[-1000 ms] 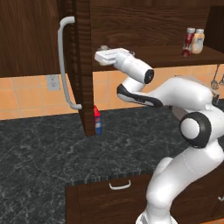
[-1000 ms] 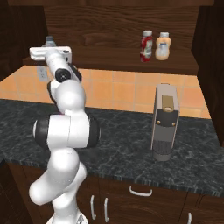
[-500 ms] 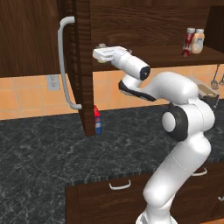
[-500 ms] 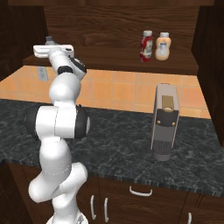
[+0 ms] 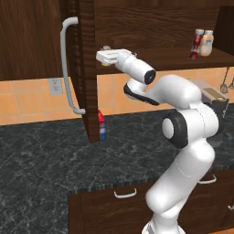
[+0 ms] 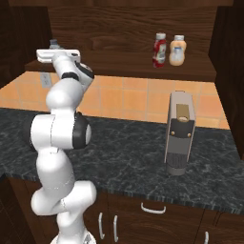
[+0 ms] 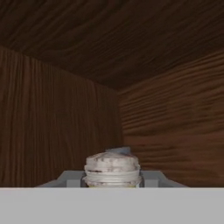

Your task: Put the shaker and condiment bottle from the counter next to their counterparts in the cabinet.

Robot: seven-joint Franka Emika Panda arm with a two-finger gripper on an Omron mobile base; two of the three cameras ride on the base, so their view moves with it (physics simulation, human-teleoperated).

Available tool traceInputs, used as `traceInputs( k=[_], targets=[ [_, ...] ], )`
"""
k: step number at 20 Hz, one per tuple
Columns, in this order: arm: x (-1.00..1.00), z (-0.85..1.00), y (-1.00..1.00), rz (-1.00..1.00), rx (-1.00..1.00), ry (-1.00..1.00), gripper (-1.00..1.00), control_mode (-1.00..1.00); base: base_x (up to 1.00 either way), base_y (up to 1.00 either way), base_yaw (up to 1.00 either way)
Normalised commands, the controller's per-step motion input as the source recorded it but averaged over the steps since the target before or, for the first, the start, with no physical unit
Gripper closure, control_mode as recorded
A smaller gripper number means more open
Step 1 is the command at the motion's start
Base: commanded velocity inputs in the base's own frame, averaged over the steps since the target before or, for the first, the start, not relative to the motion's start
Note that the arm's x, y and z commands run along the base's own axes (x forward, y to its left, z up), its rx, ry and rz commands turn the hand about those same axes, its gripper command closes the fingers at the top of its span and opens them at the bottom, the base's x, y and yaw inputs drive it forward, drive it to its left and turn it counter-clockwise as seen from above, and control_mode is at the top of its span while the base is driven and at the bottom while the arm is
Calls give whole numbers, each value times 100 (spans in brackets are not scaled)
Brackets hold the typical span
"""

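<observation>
My gripper point(image 5: 104, 56) point(image 6: 51, 54) point(image 7: 112, 180) is shut on the shaker point(image 7: 112, 165), a small cylinder with a grey-silver cap, at the left end of the cabinet shelf point(image 5: 173, 57) point(image 6: 124, 66). The shaker's cap point(image 6: 53, 43) pokes up above the hand. In the hand view the shaker faces the cabinet's dark back corner. The red condiment bottle point(image 5: 197, 43) point(image 6: 159, 49) stands at the shelf's right end, right beside the pale beige bottle point(image 5: 208, 43) point(image 6: 177, 50). Below lies the dark marbled counter point(image 5: 45, 160) point(image 6: 124, 147).
The cabinet door point(image 5: 87, 91) hangs open just left of my hand, its curved pale handle point(image 5: 66, 68) facing out. A red-topped blue bottle point(image 5: 102, 124) stands on the counter behind the door's lower edge. A tall brown-grey appliance point(image 6: 180, 133) point(image 5: 215, 98) stands at the right.
The hand has eased a little deeper into the cabinet with the shaker still in it. The arm's elbow and body have swung to a more upright stance.
</observation>
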Motion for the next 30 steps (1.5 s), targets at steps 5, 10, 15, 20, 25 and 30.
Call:
traceInputs(
  k=[5,10,15,20,25,30],
  targets=[
    [-51,32,-12,1,0,5,-100,-100,0,0,0],
    [-100,39,-31,0,0,3,-100,-100,0,0,0],
    [-100,46,-37,0,2,3,-100,-100,0,0,0],
    [-100,47,-24,-5,3,12,-100,-100,0,0,0],
    [-100,38,-24,-10,5,16,-100,-100,0,0,0],
    [-100,28,-36,-13,8,21,-100,-100,0,0,0]
  ],
)
